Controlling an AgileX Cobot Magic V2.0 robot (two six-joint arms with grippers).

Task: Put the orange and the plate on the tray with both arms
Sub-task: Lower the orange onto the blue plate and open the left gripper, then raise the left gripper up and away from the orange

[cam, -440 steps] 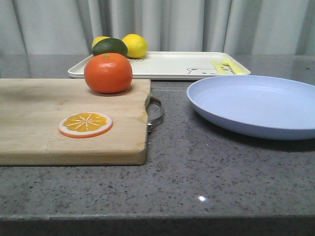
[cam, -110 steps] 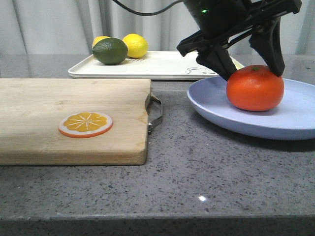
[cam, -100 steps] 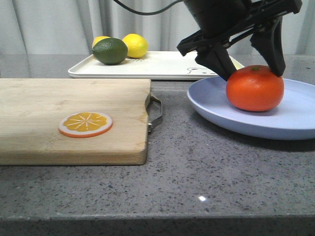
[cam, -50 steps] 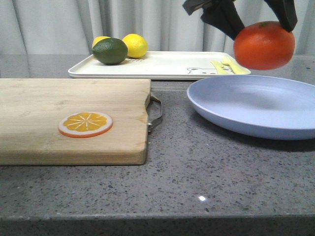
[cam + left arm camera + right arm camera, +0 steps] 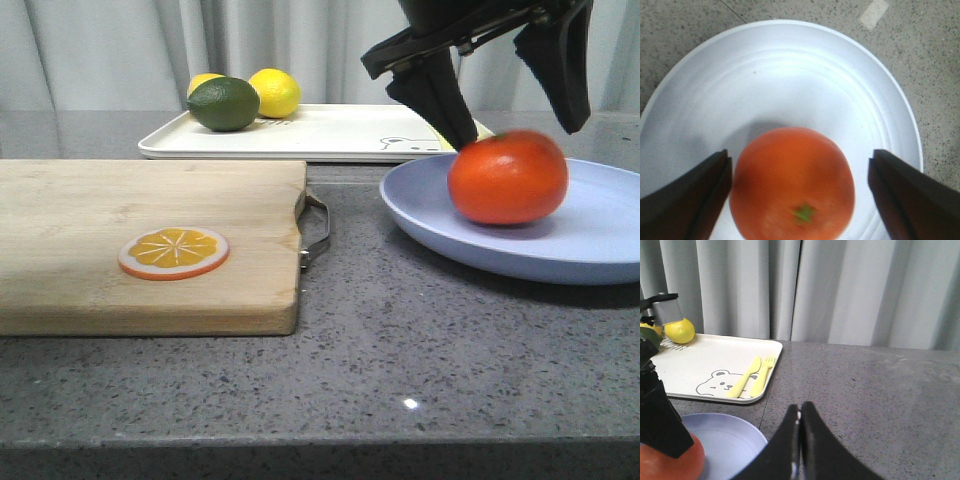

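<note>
Front view: left gripper (image 5: 500, 120) jaws apart over blurred round glossy orange (image 5: 508, 177); it may roll off shallow lavender plate (image 5: 600, 235).

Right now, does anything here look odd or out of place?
One thing: the orange lies blurred on the lavender plate, not on the tray, with the left gripper wide open above it, not touching it. It looks just dropped. The right gripper is shut on nothing. Nothing is spilled or damaged.
</note>
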